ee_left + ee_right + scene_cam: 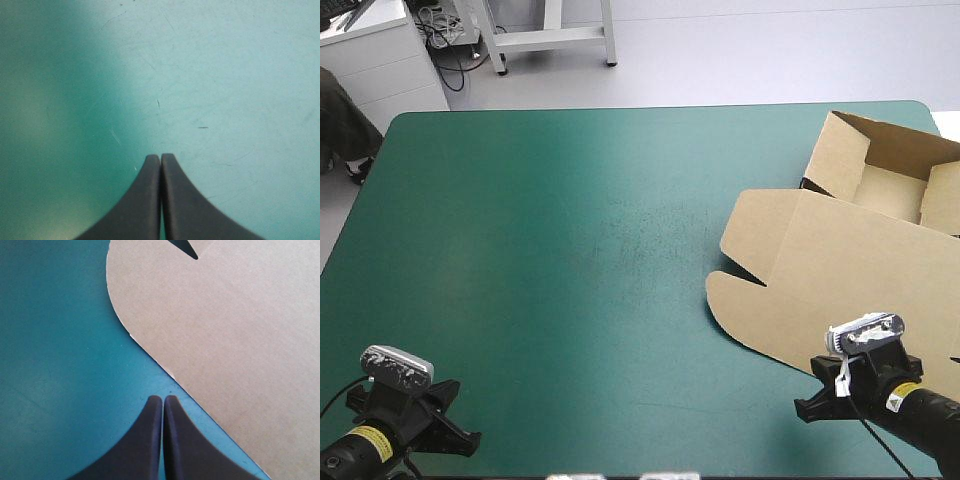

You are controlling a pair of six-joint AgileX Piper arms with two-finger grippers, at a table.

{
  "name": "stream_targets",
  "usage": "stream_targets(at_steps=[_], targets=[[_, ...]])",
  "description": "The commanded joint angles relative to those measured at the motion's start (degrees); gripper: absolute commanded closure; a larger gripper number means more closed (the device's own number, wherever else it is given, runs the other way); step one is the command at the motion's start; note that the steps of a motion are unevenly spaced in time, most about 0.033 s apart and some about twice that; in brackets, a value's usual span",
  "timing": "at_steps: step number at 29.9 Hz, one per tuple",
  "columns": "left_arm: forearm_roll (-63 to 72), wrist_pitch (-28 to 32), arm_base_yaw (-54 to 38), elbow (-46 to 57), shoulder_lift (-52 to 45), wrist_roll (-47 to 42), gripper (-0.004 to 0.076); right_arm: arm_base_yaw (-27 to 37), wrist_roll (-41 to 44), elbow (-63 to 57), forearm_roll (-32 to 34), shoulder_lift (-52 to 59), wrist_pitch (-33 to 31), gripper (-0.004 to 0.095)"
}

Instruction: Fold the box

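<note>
Box point(860, 230), where is it from your side?

By the table's point(570, 250) right edge. Its tray point(895, 190), walls up, sits at the far right corner and looks to run past that edge. The lid point(820, 280) lies flat, reaching toward the table's middle.

And the arms?

Both low at the near edge. Right gripper point(162, 400) is pinched to a point with nothing in it, over bare teal-green cover. The lid's rounded rim is just ahead, not touching. Left gripper point(160, 157), at the near left corner, is clamped on nothing too.

What worries you?

That flat lid. I doubt closed black fingers point(145, 440) can get under it. A nudge could skid the whole board along the cover toward the right edge and tip the tray off. Nothing steadies it either.
</note>
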State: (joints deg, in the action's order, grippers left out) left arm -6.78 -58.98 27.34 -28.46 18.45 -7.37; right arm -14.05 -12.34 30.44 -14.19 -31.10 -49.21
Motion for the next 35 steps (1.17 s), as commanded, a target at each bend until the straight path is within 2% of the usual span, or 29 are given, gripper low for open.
stream_targets(at_steps=[1, 7, 15, 21, 35], targets=[[0.09, 3.42, 0.27, -1.13, -2.74, 0.14, 0.0756, -0.02, -0.94, -0.49, -0.97, 1.65, 2.67, 0.0912], [0.09, 2.02, 0.27, -1.13, -5.61, 0.14, 0.0756, -0.02, -0.71, -3.16, -1.36, 2.52, 3.66, 0.0912], [0.8, -3.06, 0.27, -0.87, -5.61, -0.4, 0.0756, -0.02, -0.55, -3.16, -1.36, 2.52, 3.66, 0.0912], [1.04, 0.94, 0.27, -0.87, -5.61, -0.28, 0.0756, -0.02, -0.27, -3.16, -1.36, 2.52, 3.66, 0.0913], [1.22, 0.33, 0.27, -0.87, -5.61, -0.28, 0.0756, -0.02, -0.27, -3.16, -1.36, 2.52, 3.69, 0.0931]])
